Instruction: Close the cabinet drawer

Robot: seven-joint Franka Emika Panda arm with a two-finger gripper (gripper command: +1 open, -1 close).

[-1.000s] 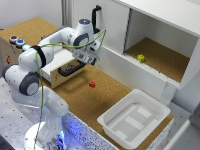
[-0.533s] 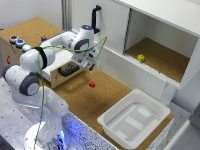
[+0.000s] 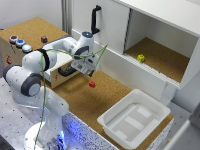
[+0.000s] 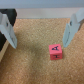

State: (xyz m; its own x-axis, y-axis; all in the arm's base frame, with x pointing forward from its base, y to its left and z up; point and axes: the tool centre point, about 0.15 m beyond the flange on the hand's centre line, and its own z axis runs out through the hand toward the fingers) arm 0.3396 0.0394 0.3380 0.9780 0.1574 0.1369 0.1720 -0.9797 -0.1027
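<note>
The cabinet stands at the exterior view's left, a low wood box whose cork top carries small round buttons. Its drawer is pulled out, showing a white inside and a black bar handle on the wood front. My gripper hangs just past the handle end of the drawer front, fingers pointing down. In the wrist view the gripper is open, nothing between its fingers, and cork floor lies below it.
A small red cube lies on the cork floor right by the gripper. A white plastic tub sits at the front right. Behind stands a large white cupboard with a door handle and a yellow object.
My gripper has come down and slightly toward the drawer front over the last second. The drawer and the red cube have not moved.
</note>
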